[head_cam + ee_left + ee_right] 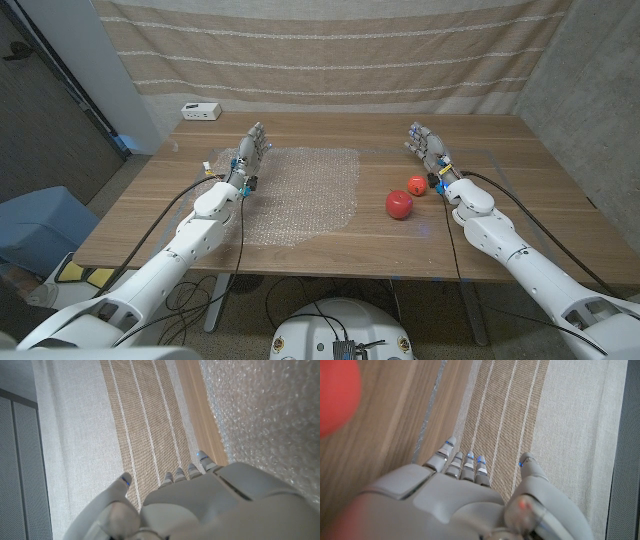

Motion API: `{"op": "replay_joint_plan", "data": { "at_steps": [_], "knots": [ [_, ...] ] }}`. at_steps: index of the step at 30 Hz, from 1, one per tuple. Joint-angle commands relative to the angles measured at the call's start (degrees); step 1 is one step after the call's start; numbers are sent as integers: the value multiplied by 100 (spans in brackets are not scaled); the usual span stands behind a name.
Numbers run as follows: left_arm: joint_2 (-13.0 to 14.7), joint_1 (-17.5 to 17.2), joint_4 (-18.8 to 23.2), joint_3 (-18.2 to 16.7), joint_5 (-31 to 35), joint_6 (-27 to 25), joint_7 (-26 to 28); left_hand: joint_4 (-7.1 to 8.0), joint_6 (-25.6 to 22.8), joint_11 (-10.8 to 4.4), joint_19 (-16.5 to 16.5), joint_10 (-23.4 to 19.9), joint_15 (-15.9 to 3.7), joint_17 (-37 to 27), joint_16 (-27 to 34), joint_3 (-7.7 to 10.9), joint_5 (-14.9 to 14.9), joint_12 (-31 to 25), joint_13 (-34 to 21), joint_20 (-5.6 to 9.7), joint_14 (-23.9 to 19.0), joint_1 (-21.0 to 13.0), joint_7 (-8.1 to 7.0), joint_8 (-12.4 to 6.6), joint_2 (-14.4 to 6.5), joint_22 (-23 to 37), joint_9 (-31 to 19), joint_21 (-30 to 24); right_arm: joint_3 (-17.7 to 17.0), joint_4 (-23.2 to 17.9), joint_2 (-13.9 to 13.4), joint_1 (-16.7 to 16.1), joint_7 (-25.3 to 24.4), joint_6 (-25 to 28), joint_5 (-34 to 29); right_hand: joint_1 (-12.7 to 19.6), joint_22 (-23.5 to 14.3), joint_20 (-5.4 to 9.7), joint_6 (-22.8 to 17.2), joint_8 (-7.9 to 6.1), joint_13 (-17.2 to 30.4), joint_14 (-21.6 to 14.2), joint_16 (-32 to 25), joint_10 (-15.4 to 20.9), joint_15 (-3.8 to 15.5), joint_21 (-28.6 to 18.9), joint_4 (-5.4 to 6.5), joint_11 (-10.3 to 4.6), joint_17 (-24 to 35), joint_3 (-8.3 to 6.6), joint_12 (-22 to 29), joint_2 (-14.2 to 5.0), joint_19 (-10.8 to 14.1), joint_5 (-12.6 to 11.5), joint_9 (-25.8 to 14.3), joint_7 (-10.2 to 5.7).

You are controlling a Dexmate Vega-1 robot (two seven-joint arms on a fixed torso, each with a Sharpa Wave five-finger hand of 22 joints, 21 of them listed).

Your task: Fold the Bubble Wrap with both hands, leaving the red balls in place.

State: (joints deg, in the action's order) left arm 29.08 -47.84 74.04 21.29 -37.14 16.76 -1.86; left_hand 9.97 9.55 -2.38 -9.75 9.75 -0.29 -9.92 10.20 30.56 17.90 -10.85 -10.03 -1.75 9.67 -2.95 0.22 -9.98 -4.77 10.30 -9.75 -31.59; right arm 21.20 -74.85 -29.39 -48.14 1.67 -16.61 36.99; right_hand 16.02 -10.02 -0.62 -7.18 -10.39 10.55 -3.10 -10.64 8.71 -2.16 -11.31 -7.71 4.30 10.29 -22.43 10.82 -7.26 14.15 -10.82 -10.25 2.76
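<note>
Your bubble wrap (300, 195) lies spread in one layer on the table (520, 200), covering the middle and reaching toward the left edge; its near edge is ragged and stops short of the table's front edge. In the left wrist view the wrap (270, 415) shows beside a strip of bare wood.

Your left hand (250, 150) is at the wrap's left edge, toward the far side, fingers apart and extended toward the back of the table, holding nothing. From the head view you cannot tell whether it touches the wrap. The left wrist view shows its fingers (200, 462) straight and spread, thumb out to the side.

Your right hand (428, 148) is over bare wood toward the table's far right, well apart from the wrap, fingers also spread and empty. Its fingers (462, 462) point toward the striped curtain (330, 50) behind the table.

Two red balls sit on bare wood between the wrap's right edge and your right hand: the larger ball (399, 204) just beside the wrap, the smaller ball (417, 185) a little farther back and nearer your right wrist. A red blur (335, 395) in the right wrist view is one of them.

A small white box (200, 111) rests at the far left corner.
</note>
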Motion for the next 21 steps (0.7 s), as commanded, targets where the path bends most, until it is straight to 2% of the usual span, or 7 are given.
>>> {"op": "replay_joint_plan", "data": {
  "at_steps": [1,7,8,14,15,17,21],
  "knots": [
    [24,-20,24,-2,67,21,75,-7,443,11,-351,496,8,-15,45,47,27,-48,-27,-15,564,3,-7,-42,-473,15,-11,-40,76,-24,-45,73,20,57,-106,56,-8,1,-54,-39,22,-43,-33,50,-9,-23,-5,4,15,-31,29,0,32,-41,-10,3],
    [54,-42,37,-19,48,0,66,-16,294,59,-327,407,66,-12,64,47,24,-77,-27,-66,493,-2,-49,-91,-459,15,-13,-28,139,-92,-93,135,-23,132,-234,65,-8,-24,-61,-41,22,-40,-31,53,-18,-17,-9,20,14,-30,30,-2,17,-40,-10,-22],
    [64,-47,49,-22,51,-7,75,-22,237,127,-307,355,89,-11,70,45,22,-93,-28,-77,463,-4,-71,-104,-448,15,-14,-25,151,-115,-105,143,-47,154,-265,64,-8,-28,-64,-42,22,-42,-33,54,-22,-17,-7,13,15,-29,30,-4,17,-40,-10,-36],
    [163,-128,232,-49,71,-121,182,-34,67,249,-255,193,145,-8,85,40,15,-138,-32,-175,362,-10,-116,-133,-421,15,-21,-12,289,-257,-231,242,-174,302,-599,78,-9,-47,-76,-46,22,-43,-32,66,-26,-14,-12,13,13,-32,34,-12,8,-40,-10,-73],
    [186,-147,278,-56,62,-165,199,-39,17,274,-215,157,190,-9,100,33,8,-139,-34,-335,284,-9,-136,-131,-402,16,-25,-11,311,-293,-251,258,-203,343,-650,86,-9,-55,-75,-45,22,-46,-33,64,-29,-14,-16,16,12,-35,33,-16,7,-41,-10,-94],
    [216,-180,340,-70,49,-213,229,-40,-27,396,-156,71,465,-19,118,11,-11,-143,-40,-621,131,3,-226,-103,-365,23,-31,9,367,-348,-305,302,-235,416,-778,92,-9,-65,-76,-45,22,-48,-33,65,-25,-12,-18,19,11,-39,34,-22,2,-42,-10,-100],
    [288,-264,473,-100,56,-285,315,-40,-76,496,-97,-46,555,-27,140,-6,-26,-169,-48,-814,0,14,-295,-99,-344,32,-35,13,458,-431,-374,383,-278,572,-956,116,-9,-111,-77,-44,22,-50,-31,64,-35,-3,-28,22,7,-50,32,-32,-22,-43,-10,-130]
  ]
}}
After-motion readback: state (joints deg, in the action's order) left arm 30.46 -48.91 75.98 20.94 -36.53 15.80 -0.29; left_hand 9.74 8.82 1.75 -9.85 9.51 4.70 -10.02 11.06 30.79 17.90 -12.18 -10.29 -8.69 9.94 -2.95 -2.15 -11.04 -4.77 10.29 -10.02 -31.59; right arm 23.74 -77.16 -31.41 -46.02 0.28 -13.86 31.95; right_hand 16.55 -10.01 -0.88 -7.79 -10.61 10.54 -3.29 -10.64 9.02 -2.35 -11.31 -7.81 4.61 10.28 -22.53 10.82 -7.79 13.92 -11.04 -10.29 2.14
